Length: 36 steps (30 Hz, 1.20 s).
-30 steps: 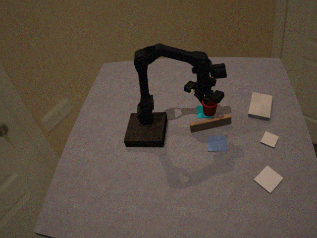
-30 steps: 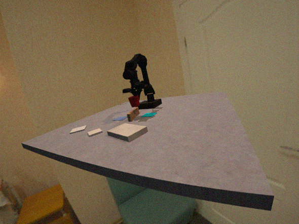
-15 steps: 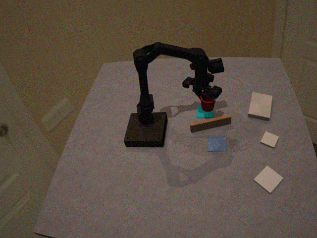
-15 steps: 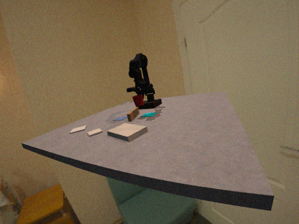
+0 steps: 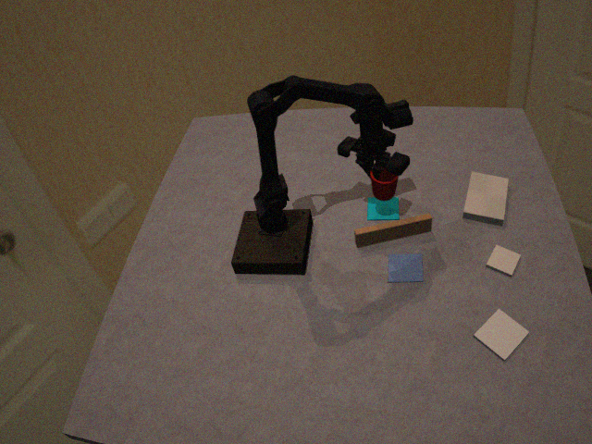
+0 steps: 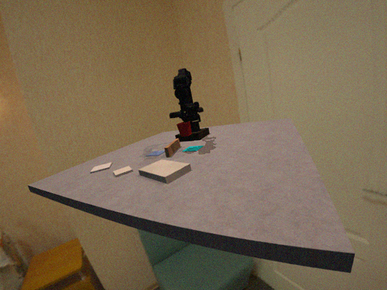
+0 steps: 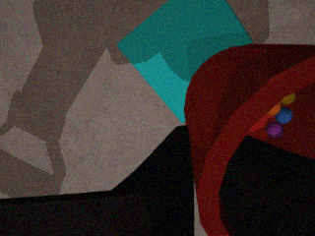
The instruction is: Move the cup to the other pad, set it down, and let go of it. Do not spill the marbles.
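The red cup (image 5: pixel 384 189) (image 6: pixel 184 129) (image 7: pixel 212 90) is held upright in the air, above the cyan pad (image 5: pixel 372 214) (image 6: pixel 191 148) (image 7: pixel 169 90). A gap shows between the cup's bottom and that pad in the exterior view. My gripper (image 5: pixel 379 169) (image 7: pixel 195 134) is shut on the cup's wall, one finger inside the rim and one outside. Several marbles (image 7: pixel 283 115) lie inside the cup in the wrist view. The blue pad (image 5: pixel 405 268) (image 6: pixel 155 153) lies bare on the other side of the wooden bar.
The wooden bar (image 5: pixel 392 231) (image 6: pixel 172 147) stands between the two pads, close to the cyan one. A thick pale block (image 5: pixel 487 196) (image 6: pixel 164 170) and two thin pale tiles (image 5: pixel 503 260) (image 5: pixel 501 333) (image 6: pixel 122 171) (image 6: pixel 101 168) lie farther from the arm's base (image 5: pixel 271 244).
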Motion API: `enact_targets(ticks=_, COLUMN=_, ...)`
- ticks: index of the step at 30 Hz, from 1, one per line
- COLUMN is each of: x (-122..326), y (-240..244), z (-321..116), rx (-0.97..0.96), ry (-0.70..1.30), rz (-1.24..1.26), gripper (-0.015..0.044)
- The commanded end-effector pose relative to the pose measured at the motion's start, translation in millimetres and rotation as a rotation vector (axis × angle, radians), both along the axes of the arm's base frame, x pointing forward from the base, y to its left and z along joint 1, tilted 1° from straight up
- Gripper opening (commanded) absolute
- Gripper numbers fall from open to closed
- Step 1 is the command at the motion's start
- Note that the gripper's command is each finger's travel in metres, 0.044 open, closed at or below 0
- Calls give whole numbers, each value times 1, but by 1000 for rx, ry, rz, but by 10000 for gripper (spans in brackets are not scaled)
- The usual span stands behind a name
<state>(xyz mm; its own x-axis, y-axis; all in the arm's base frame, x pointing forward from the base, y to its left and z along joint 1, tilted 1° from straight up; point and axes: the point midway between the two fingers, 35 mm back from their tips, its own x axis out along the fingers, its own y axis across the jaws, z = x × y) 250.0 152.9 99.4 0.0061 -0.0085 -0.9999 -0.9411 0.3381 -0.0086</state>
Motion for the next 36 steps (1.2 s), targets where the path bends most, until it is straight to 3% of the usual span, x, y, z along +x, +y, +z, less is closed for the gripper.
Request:
enact_targets(ticks=1, x=-5, y=9, z=1, rx=5, ry=1, rz=-1, gripper=0)
enact_targets(ticks=36, x=-10, y=21, z=-35, rx=6, ry=2, rz=-1, gripper=0)
